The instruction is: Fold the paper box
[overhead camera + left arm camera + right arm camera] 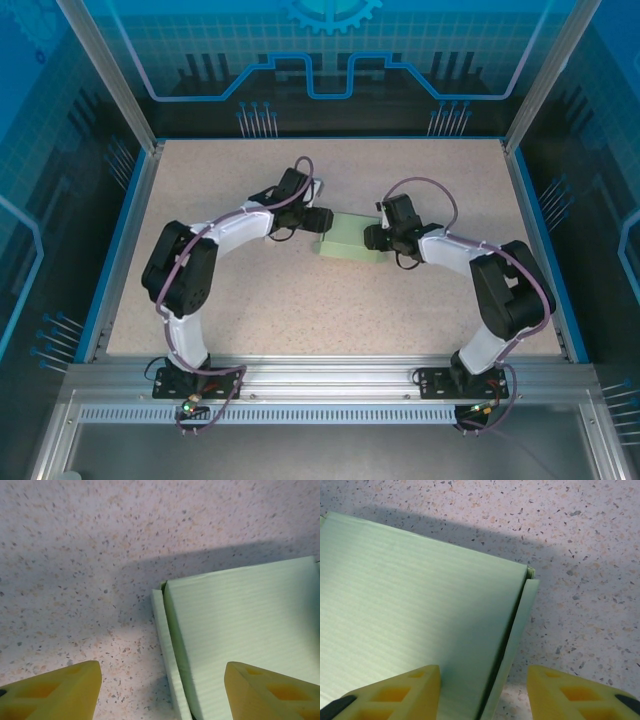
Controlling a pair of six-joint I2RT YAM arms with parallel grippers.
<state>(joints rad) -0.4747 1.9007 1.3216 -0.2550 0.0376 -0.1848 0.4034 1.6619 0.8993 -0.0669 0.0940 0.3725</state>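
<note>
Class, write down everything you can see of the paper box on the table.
The paper box is pale mint-green matte card, faintly ribbed, folded into a small low rectangle. Its top panel lies shut; at each short end a flap stands slightly ajar, leaving a dark slit. It rests flat on the speckled table between the open left gripper and right gripper, one at each end; whether they touch it is unclear.

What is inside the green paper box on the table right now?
Nothing inside can be seen. The paper box is folded shut, its top panel covering the interior. Only a thin dark slit shows beside the side flap.
</note>
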